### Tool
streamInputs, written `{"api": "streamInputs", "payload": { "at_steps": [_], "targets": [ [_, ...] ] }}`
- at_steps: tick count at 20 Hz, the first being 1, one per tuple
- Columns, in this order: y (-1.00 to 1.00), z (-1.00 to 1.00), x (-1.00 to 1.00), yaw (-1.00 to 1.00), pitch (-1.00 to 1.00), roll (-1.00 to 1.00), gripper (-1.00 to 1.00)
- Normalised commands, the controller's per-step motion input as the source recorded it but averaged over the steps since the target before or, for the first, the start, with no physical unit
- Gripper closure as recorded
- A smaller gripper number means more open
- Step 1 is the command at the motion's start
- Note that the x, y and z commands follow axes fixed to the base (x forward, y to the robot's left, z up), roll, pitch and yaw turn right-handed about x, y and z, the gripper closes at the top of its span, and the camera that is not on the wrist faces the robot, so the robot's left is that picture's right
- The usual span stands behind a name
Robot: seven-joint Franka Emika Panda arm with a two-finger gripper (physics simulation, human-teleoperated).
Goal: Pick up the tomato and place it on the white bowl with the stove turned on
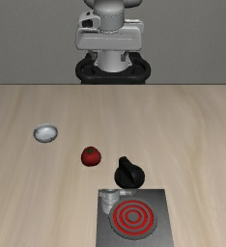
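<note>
We see the tomato on the wood table, approx. mid-table and well apart from the white bowl at the ext. view's left. A black obj. sits just beside the stove, whose burner shows red rings. The gripper hangs near the robot base; released vs. clenched, we can't tell.

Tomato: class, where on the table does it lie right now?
In the exterior view, the tomato lies on the wooden table near the middle. The white bowl is to its upper left and the stove's black knob to its lower right; it touches neither.
</note>
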Motion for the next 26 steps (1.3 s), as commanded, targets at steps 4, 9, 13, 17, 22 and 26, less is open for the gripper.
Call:
{"api": "streamInputs", "payload": {
  "at_steps": [4, 9, 13, 17, 22, 26],
  "targets": [
    [0.00, 0.00, 1.00, 0.00, 0.00, 0.00, -1.00],
    [0.00, 0.00, 1.00, 0.00, 0.00, 0.00, -1.00],
    [-0.25, 0.00, 0.75, 0.00, 0.00, 0.00, -1.00],
    [-1.00, 0.00, 0.00, 0.00, 0.00, 0.00, -1.00],
    [0.20, -0.20, 0.60, 0.00, 0.00, 0.00, -1.00],
    [0.00, -1.00, 0.00, 0.00, 0.00, 0.00, -1.00]
  ]
}}
